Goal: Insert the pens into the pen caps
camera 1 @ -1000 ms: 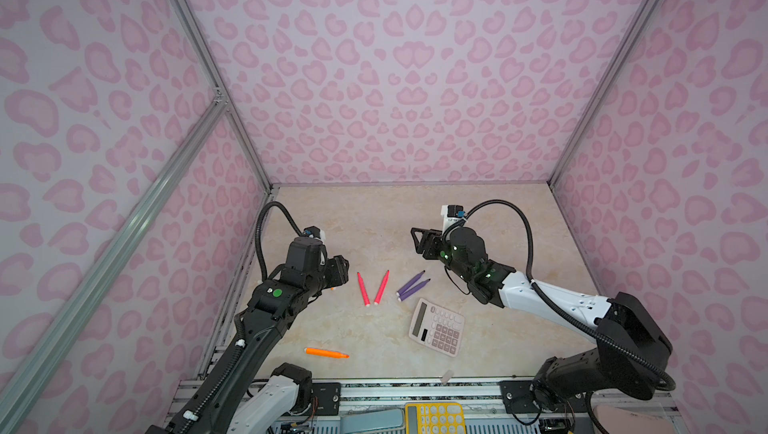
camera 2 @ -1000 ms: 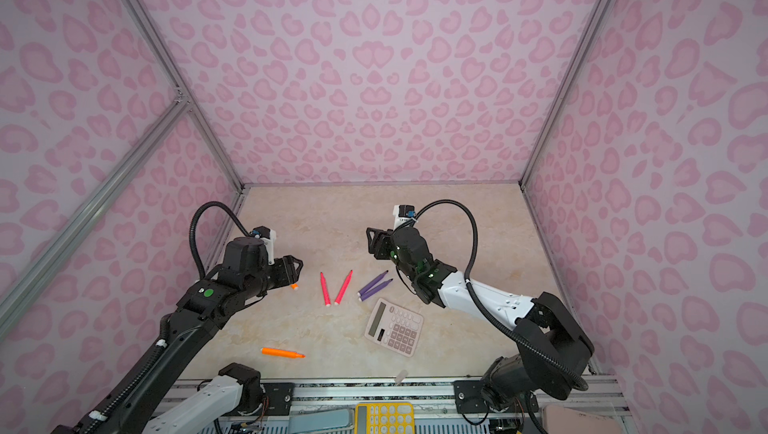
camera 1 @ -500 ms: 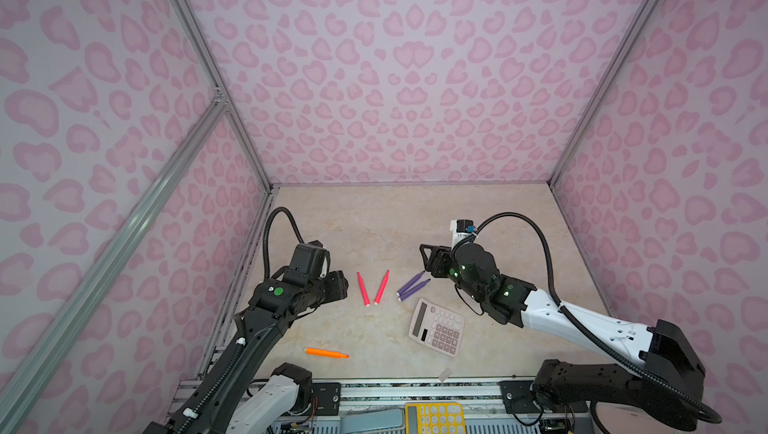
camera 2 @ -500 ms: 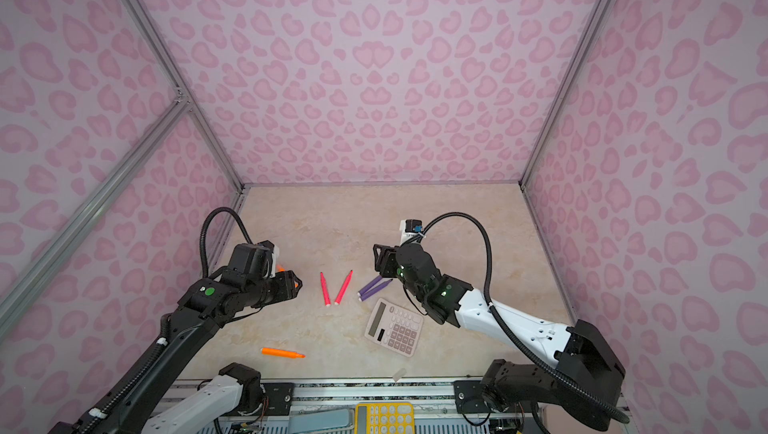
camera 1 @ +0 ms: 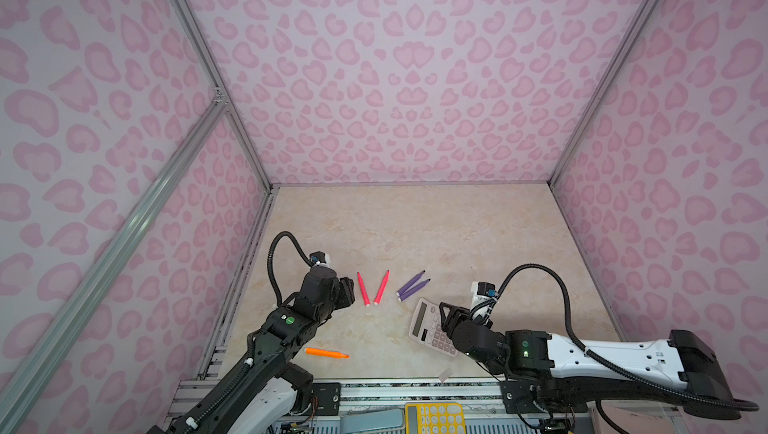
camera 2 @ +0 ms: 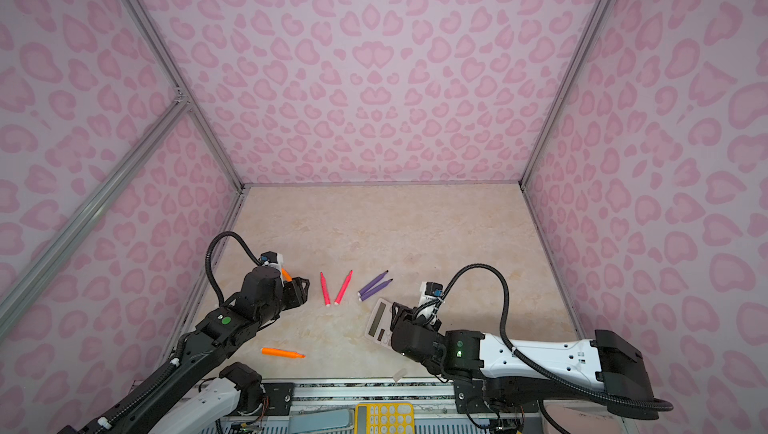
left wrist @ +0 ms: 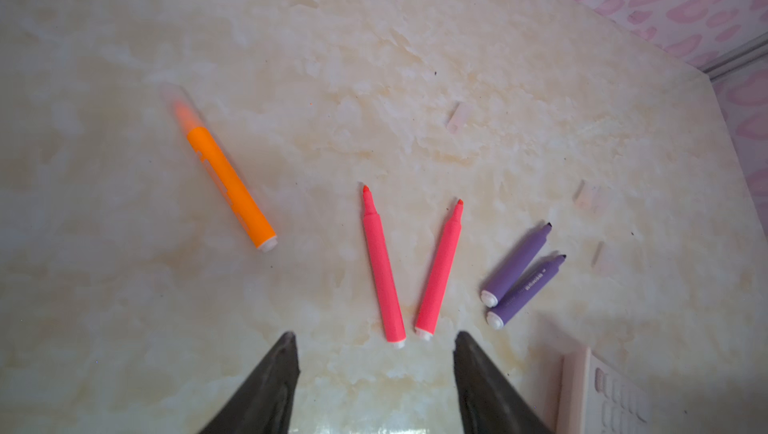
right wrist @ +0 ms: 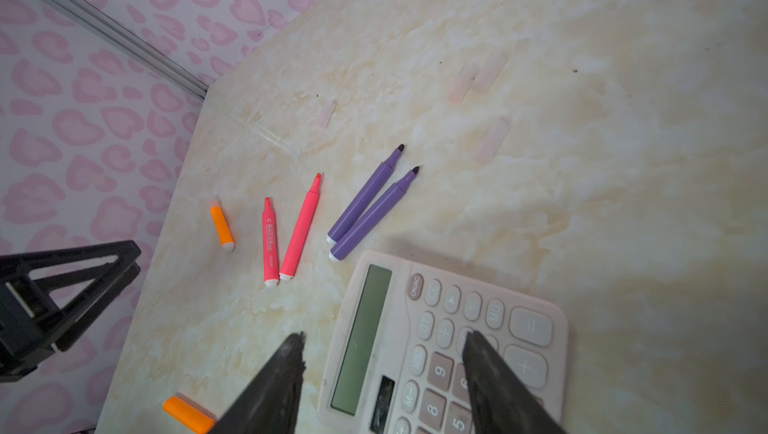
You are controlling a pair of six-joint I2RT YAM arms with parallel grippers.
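Note:
Two pink-red pens [left wrist: 380,270] [left wrist: 440,270] lie in a V, uncapped, just beyond my open left gripper [left wrist: 374,338], which holds nothing. An orange pen [left wrist: 228,186] with a clear pen cap [left wrist: 178,99] on its tip lies beside it. Two purple pens [right wrist: 365,195] [right wrist: 374,213] lie side by side, uncapped. A second orange pen [camera 1: 326,354] lies near the front edge. Loose pen caps [right wrist: 326,112] [right wrist: 461,83] [right wrist: 492,141] lie farther back. My right gripper [right wrist: 384,338] hangs open and empty over the calculator [right wrist: 415,328].
The pinkish calculator [camera 1: 428,326] sits right of the purple pens. One more clear cap [camera 1: 444,374] lies at the table's front edge. Pink patterned walls close in the left, back and right sides. A yellow calculator [camera 1: 434,417] lies below the front rail.
My right arm has drawn back toward the front right, from beside the purple pens to above the calculator. The left gripper has shifted nearer the pink-red pens.

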